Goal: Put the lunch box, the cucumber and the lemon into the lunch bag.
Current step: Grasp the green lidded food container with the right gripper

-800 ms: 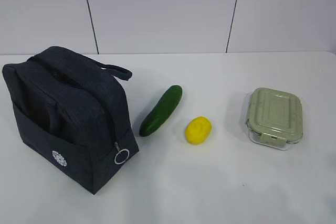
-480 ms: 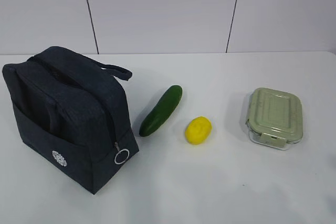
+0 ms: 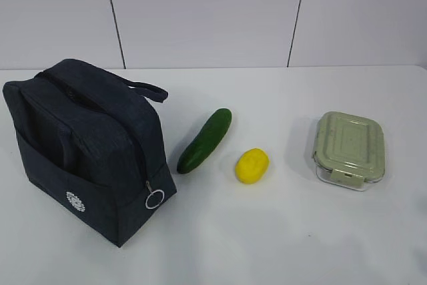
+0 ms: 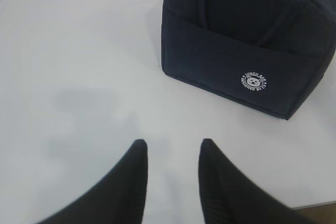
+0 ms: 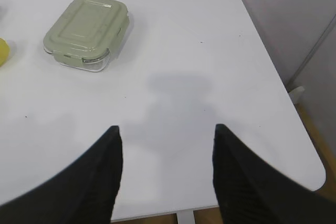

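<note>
A: Where does the job stand?

B: By my reading, at the very start. The left gripper (image 4: pixel 170 153) hangs with its fingers parted and nothing between them; the lunch bag (image 4: pixel 247 40) stands ahead of it and off to its right, apparently zipped shut. The next move likely calls for opening that zipper at its ring pull (image 3: pixel 155 198).

A: And the right side?

B: The right gripper (image 5: pixel 167 140) is partly open, holding nothing. The lunch box (image 5: pixel 86 31) sits ahead and to its left, the lemon (image 5: pixel 3 51) a sliver further left.

A: What do the views not share?

B: Only the exterior view shows the cucumber (image 3: pixel 204 140), between bag and lemon, and neither gripper; only the left wrist view makes the logo (image 4: pixel 253 81) clear.
</note>
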Action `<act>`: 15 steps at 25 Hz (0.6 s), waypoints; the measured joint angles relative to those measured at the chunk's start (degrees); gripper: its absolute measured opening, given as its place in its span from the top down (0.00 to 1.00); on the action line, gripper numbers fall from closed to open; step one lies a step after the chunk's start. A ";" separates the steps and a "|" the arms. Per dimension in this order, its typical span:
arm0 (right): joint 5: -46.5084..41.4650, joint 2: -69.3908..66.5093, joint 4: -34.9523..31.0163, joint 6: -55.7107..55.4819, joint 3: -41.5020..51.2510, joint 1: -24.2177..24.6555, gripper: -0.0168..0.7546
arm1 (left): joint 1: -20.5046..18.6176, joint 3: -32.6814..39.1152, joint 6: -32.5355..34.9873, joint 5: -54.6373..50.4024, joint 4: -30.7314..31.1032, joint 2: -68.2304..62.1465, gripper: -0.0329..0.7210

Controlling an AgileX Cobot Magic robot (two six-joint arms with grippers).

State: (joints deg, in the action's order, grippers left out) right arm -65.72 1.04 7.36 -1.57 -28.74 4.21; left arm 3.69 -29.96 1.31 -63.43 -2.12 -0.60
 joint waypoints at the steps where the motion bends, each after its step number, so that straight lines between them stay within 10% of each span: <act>1: 0.00 0.00 0.00 0.00 0.00 0.00 0.43 | 0.00 0.00 0.00 0.00 0.00 0.00 0.64; 15: 0.00 0.00 0.00 0.00 0.00 0.00 0.43 | 0.00 0.00 0.00 0.00 0.00 0.00 0.64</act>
State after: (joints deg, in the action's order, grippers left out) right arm -65.72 1.04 7.36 -1.57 -28.74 4.21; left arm 3.69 -29.96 1.31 -63.43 -2.12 -0.60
